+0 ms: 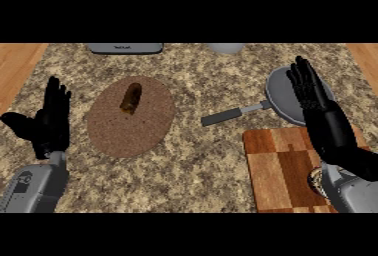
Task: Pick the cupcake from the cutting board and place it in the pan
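The wooden cutting board [283, 172] lies at the lower right of the counter. Only a pale sliver of the cupcake [315, 180] shows at the board's right side, mostly hidden under my right wrist. The grey pan [282, 95] sits just beyond the board, its dark handle [230, 115] pointing left. My right hand [323, 117] is open with straight fingers stretched over the pan's right part and the board's far edge, holding nothing. At the left edge my left hand [49, 122] rests open, fingers up.
A round brown mat [129, 132] with a dark brown food item [131, 98] lies left of centre. A grey appliance [124, 48] and a pale cup [225, 48] stand at the counter's far edge. Wood floor shows past both side edges.
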`<state>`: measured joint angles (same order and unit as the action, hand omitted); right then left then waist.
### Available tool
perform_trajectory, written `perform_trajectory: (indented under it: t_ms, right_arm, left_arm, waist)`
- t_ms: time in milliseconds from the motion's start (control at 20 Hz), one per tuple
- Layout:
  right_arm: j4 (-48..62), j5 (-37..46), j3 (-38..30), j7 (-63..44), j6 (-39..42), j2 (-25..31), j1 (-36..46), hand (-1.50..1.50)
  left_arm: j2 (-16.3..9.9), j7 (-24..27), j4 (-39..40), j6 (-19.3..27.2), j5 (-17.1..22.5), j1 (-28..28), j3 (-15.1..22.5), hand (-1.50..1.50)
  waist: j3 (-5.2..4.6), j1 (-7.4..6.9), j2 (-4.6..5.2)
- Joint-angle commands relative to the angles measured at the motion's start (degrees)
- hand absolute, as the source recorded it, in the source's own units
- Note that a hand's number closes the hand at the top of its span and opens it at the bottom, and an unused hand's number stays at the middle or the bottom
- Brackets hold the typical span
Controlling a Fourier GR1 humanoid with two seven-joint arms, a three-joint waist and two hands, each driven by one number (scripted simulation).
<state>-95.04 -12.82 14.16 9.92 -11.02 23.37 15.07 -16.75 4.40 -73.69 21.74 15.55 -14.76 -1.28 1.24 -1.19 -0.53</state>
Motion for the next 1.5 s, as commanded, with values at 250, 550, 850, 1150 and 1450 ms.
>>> perform_trajectory:
  t_ms: [250, 550, 850, 1150, 1450]
  right_arm:
    - [0.8, -13.4, -11.0, 0.7, 10.2, 4.7, -7.3, -1.50]
    - [4.4, -8.7, -23.9, 5.8, -13.5, -4.0, -17.5, 1.50]
    - [-7.1, -5.0, -23.0, 18.2, -4.6, -4.2, -35.7, -1.50]
    - [-16.6, 4.0, -23.7, -0.2, -6.8, 9.2, -41.5, -1.50]
    - [-20.6, 12.4, -24.1, -20.1, -1.9, 25.6, -42.9, -1.50]
  left_arm:
    - [-12.2, -9.1, 4.6, -4.1, -9.4, 8.7, 5.0, 0.00]
    - [-12.5, -11.4, 4.4, -5.5, -6.3, 10.5, 3.4, 0.00]
    - [-12.9, -13.2, 3.4, -8.9, -8.1, 8.9, 3.9, 0.00]
    - [-13.5, -15.3, -0.2, -9.3, -8.1, 10.0, 4.4, 0.00]
    - [-11.6, -16.5, -1.3, -7.8, -9.5, 9.1, 6.1, 0.00]
  waist:
    - [-1.04, 1.71, 0.65]
    - [-0.76, 6.16, -0.17]
    - [-1.24, 2.21, 0.39]
    - [-1.39, 1.68, 0.38]
    - [-1.62, 0.42, 0.85]
